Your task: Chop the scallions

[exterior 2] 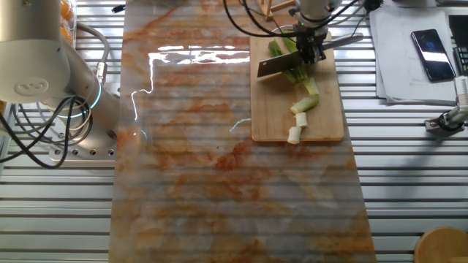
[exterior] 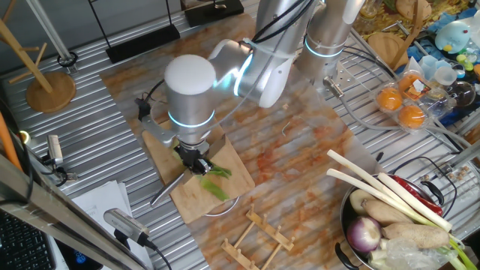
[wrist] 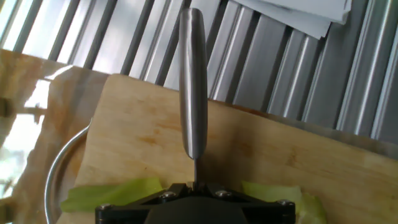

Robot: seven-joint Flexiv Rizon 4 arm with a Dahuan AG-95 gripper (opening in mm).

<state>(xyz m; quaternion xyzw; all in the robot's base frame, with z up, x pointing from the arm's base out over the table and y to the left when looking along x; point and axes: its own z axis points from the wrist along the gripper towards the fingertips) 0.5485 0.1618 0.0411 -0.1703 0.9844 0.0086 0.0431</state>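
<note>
The scallions (exterior 2: pixel 306 89) lie on a wooden cutting board (exterior 2: pixel 325 109), green leaves toward the arm and white end away from it. Two short cut white bits (exterior 2: pixel 300 119) rest near the board's far edge. My gripper (exterior 2: pixel 311 45) is shut on a knife whose dark blade (exterior 2: pixel 277 66) stands across the green part of the stalk. In the one fixed view the gripper (exterior: pixel 196 161) hangs over the green leaves (exterior: pixel 214 181). The hand view shows the steel knife handle (wrist: pixel 193 93) jutting out from the gripper (wrist: pixel 194 186), with green leaf (wrist: pixel 111 193) on either side.
A metal bowl (exterior: pixel 346 217) at the right holds long white leek-like stalks (exterior: pixel 382 187), a red onion and roots. A wooden rack (exterior: pixel 259 234) lies near the board. Papers and a phone (exterior 2: pixel 428 52) sit beyond the board. Oranges (exterior: pixel 401 105) in a tray are at the back right.
</note>
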